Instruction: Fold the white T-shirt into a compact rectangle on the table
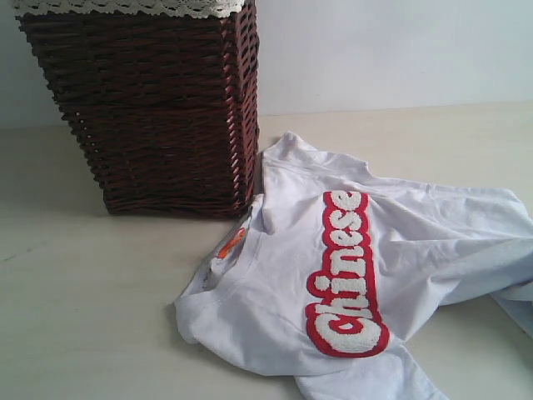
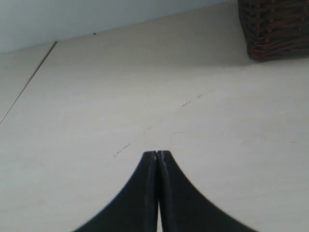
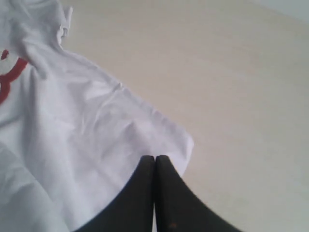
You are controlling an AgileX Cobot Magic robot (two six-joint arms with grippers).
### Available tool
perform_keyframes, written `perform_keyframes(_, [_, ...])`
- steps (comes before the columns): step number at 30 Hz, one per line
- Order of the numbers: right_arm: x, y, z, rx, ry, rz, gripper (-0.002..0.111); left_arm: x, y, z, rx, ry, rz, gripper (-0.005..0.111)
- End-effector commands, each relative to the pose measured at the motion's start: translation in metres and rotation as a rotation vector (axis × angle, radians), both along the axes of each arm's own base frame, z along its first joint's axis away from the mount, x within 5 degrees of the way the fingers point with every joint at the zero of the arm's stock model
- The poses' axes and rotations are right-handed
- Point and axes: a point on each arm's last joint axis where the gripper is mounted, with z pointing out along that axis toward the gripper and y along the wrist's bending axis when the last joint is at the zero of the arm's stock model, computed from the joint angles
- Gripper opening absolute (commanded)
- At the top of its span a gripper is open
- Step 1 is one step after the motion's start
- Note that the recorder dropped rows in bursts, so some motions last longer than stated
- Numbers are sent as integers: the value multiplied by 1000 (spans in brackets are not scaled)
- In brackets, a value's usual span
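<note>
Right, your white cotton short-sleeved T-shirt [image 1: 433, 242] lies rumpled and unfolded on the broad pale cream tabletop [image 1: 83, 317]. In the exterior view it spreads from the centre out toward 4 o'clock and runs off the edge at 3 o'clock. Its fuzzy white red-outlined "Chinese" lettering [image 1: 346, 275] faces up, reading from 6 o'clock up to 12. The small orange neck tag [image 1: 231, 242] shows at the collar, on the shirt's 9 o'clock side. At 10 o'clock from the shirt stands the tall dark brown wicker basket [image 1: 150, 108] with white lace edging [image 1: 125, 7] round its rim; one sleeve lies just beside its base.

Your left gripper [image 2: 157, 153] has its black fingers pressed tight together with nothing between them, over bare tabletop, well apart from the basket's corner. Your right gripper [image 3: 154, 157] is pinched closed too and empty, poised over a corner of the white cloth; you can't tell whether it touches the fabric.
</note>
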Motion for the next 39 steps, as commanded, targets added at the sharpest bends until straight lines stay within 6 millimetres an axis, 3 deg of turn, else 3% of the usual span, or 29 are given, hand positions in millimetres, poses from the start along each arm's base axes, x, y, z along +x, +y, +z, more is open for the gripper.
perform_keyframes(1, [30,-20,-23,-1,179,145,0,0,0,1,-16,-10,4,0])
perform_keyframes(4, [45,-29,-43,-15,200,135,11,0,0,1,-16,-10,4,0])
perform_keyframes(8, [54,-34,-76,-34,228,161,50,0,0,1,-16,-10,4,0])
perform_keyframes(10, [59,-37,-90,-32,237,122,60,0,0,1,-16,-10,4,0])
perform_keyframes(20, [60,-39,-138,24,346,81,51,0,0,1,-16,-10,4,0])
perform_keyframes(22, [59,-39,-138,19,355,92,34,0,0,1,-16,-10,4,0])
perform_keyframes(25, [61,-41,-124,-13,312,85,3,0,0,1,-16,-10,4,0])
perform_keyframes(26, [62,-41,-118,-24,291,76,0,0,0,1,-16,-10,4,0])
perform_keyframes(33, [59,-43,-67,-127,164,73,0,0,0,1,-16,-10,4,0])
perform_keyframes(36, [57,-46,-59,-201,154,98,1,0,0,1,-16,-10,4,0])
perform_keyframes(39, [56,-54,-59,-313,155,120,15,0,0,1,-16,-10,4,0])
